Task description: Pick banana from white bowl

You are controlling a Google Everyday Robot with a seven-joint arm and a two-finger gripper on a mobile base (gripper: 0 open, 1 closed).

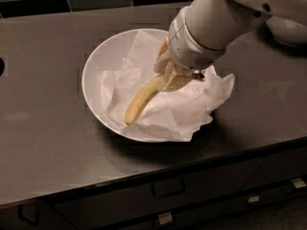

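The pale yellow banana (140, 101) lies slanted in the white bowl (89, 75), over the crumpled white paper (178, 114) that lines it. My gripper (171, 78) comes down from the upper right on a thick white arm and is shut on the banana's upper right end. That end is raised, while the lower left tip hangs close to the paper near the bowl's front. The stem end sticks out just right of the fingers.
The bowl sits on a dark grey counter (43, 128). A white rounded object (289, 30) stands at the far right. Drawers with metal handles (168, 188) run under the counter's front edge. A dark tiled wall is behind.
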